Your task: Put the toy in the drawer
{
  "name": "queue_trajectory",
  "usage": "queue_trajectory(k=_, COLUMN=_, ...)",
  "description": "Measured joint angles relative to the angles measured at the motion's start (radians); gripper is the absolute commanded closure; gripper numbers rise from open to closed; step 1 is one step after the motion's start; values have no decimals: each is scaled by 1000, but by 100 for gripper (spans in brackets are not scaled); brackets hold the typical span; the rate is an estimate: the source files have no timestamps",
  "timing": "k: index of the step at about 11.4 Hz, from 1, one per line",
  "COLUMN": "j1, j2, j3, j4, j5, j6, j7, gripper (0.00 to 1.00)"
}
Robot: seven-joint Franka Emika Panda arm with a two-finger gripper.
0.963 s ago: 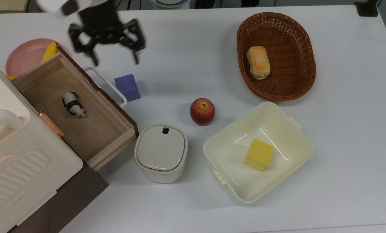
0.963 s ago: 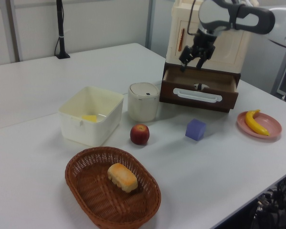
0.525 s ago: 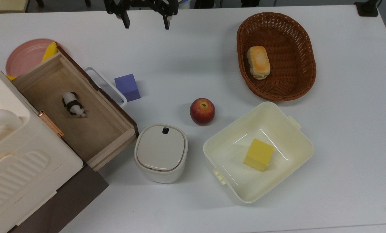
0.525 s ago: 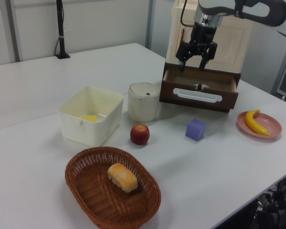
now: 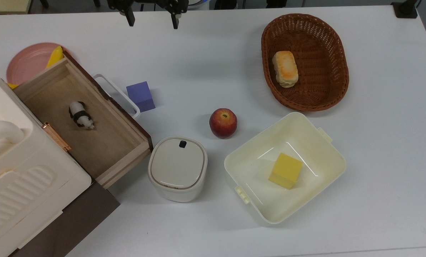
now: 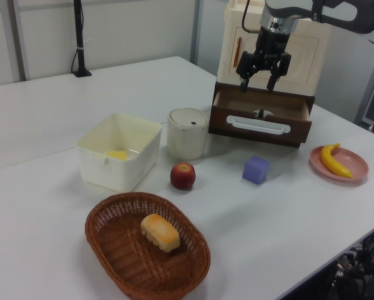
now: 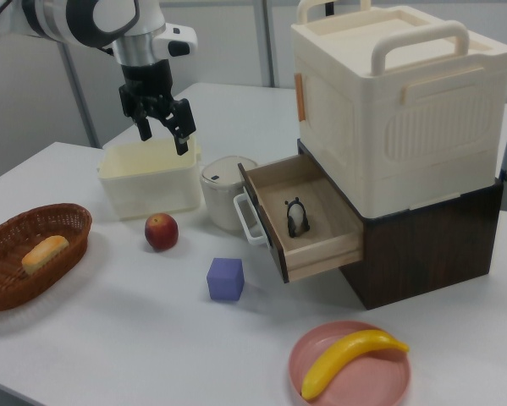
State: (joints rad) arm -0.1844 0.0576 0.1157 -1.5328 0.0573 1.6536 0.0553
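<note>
the tiny black-and-white panda toy (image 5: 80,114) sits inside the open light-wood drawer (image 5: 102,157), and the black two-finger gripper (image 5: 151,21) hangs above the table, spread wide and empty.

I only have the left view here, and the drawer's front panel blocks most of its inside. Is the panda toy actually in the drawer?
Observer: Yes. The panda toy rests on the drawer floor, in the top view.
Operator: Upright or tipped over?
Observer: In the right view it stands on its legs.
Operator: Is the end effector holding anything?
Observer: No. In the top view the end effector is open and empty, over bare table away from the drawer.
</note>
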Motion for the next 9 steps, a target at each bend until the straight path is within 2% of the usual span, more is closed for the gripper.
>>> queue_trajectory(k=5, j1=50, j2=-7, j3=-58, j4=-5, j5=0, j6=0, j7=-1, gripper=0)
queue_trajectory(k=9, j1=57, j2=-7, j3=-65, j4=-5, j5=0, j6=0, j7=-1, gripper=0)
